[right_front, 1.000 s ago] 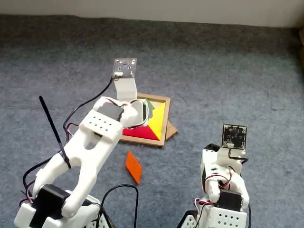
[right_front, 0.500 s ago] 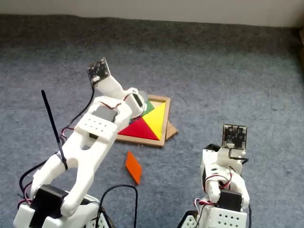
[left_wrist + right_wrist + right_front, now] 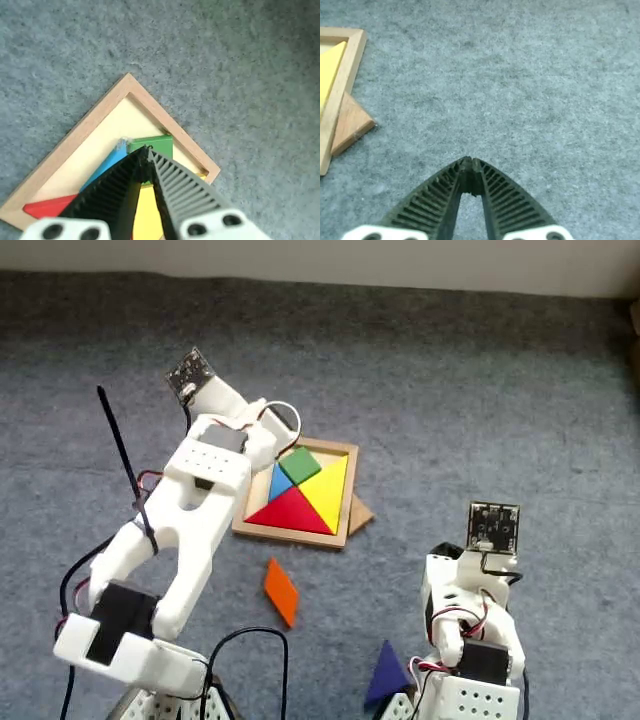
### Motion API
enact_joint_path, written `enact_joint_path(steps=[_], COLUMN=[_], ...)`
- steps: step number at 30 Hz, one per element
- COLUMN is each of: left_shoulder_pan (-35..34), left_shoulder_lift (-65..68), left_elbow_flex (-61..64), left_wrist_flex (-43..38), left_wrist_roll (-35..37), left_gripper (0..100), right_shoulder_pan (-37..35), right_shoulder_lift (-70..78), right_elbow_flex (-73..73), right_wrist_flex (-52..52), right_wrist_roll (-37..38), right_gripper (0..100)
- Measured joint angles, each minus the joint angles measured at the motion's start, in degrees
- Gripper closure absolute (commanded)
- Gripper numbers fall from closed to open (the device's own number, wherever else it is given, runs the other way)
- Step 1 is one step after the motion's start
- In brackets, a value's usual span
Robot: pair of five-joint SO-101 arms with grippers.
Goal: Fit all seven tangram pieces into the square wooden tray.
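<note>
**Left arm pulls off the tray; four pieces in, three outside**

Closest to the robot, a dark blue triangle (image 3: 387, 676) lies on the carpet (image 3: 480, 390) between the two bases, where the pictures of a second ago had bare carpet. The right arm (image 3: 470, 620) has not moved. The right claw (image 3: 469, 165) is closed, its tips touching, with nothing between them. The orange piece (image 3: 281, 592) lies where it lay before, near the tray's front edge but apart from it.

The main change is farther out. One second ago the left arm (image 3: 190, 520) lay across the tray (image 3: 351, 490) and hid its left half. Now it has swung off to the left and the pieces can be seen. The left claw (image 3: 146, 151) is also closed and empty, with its tips above the green square (image 3: 299, 466). In my judgement the green square was just set down, so the step in hand is finished and the next piece must be fetched.

The tray sits flat on the carpet, turned a little. Inside it are the red triangle (image 3: 290, 510) in front, the yellow triangle (image 3: 330, 490) on the right, and a small blue triangle (image 3: 279, 481) touching the green square at the back. In the left wrist view one corner area is bare pale wood (room for the rest, I think). A brown piece (image 3: 361, 513) sticks out at the tray's front right corner, touching the frame, and seems partly under it.
</note>
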Motion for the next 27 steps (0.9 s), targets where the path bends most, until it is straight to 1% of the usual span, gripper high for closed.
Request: enact_joint_path(steps=[2,5,9,13,16,20,22,25,27], left_shoulder_pan=[0.00,0.00,-0.18,0.00,-1.49,-5.10,-7.21,-10.20,-11.16], left_shoulder_lift=[1.85,1.93,1.23,-2.64,-6.33,-9.32,-9.49,-9.49,-9.49], left_elbow_flex=[-3.52,-6.77,-7.47,-7.03,-5.36,-1.41,-0.35,0.09,0.18], left_wrist_flex=[3.25,5.98,7.47,10.11,13.01,13.63,13.80,13.80,13.80], left_wrist_roll=[0.09,0.09,0.09,0.09,-3.08,-6.77,-7.12,-7.30,-7.30], left_gripper=[98,98,99,99,99,99,99,99,99], right_shoulder_pan=[0.00,0.00,0.00,0.00,0.00,1.23,1.32,1.49,-1.23], right_shoulder_lift=[0.00,0.00,0.00,0.00,0.00,0.00,0.00,0.00,-0.09], right_elbow_flex=[0.00,0.00,0.00,0.00,0.00,0.00,-0.09,-3.52,-8.18], right_wrist_flex=[0.00,0.00,0.00,0.00,0.00,0.44,3.25,10.29,13.80], right_wrist_roll=[0.00,0.00,0.00,0.00,0.00,0.00,0.00,0.00,0.00], right_gripper=[97.4,97.4,97.4,97.4,97.4,97.4,96.5,91.8,89.6])
